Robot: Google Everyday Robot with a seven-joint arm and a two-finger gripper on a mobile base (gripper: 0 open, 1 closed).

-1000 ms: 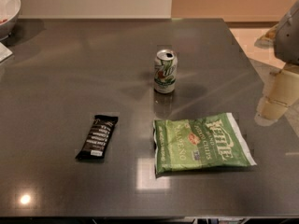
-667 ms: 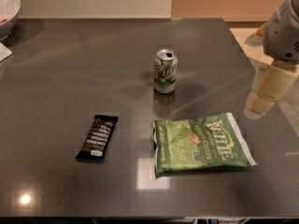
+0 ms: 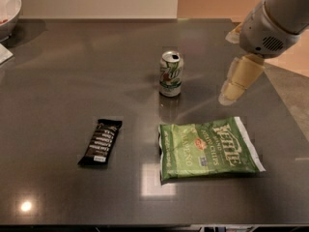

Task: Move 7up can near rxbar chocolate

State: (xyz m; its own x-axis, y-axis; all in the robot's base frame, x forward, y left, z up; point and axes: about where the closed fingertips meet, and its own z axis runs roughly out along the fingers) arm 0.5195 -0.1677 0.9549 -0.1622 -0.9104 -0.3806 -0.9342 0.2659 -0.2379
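The 7up can (image 3: pixel 171 74) stands upright near the middle of the dark table (image 3: pixel 72 81), silver top, white and green sides. The rxbar chocolate (image 3: pixel 101 142), a slim black bar with white lettering, lies flat to the can's front left. My gripper (image 3: pixel 231 92) hangs from the arm at the upper right, its cream fingers pointing down and left. It is to the right of the can, about a can's height away, and holds nothing.
A large green chip bag (image 3: pixel 207 148) lies flat in front of the can, below the gripper. A white bowl (image 3: pixel 7 8) sits at the far left corner. The table's right edge runs close behind the arm.
The arm has swung in from the right edge toward the left, bringing the gripper over the table and closer to the can. The can, bar and bag have not moved.
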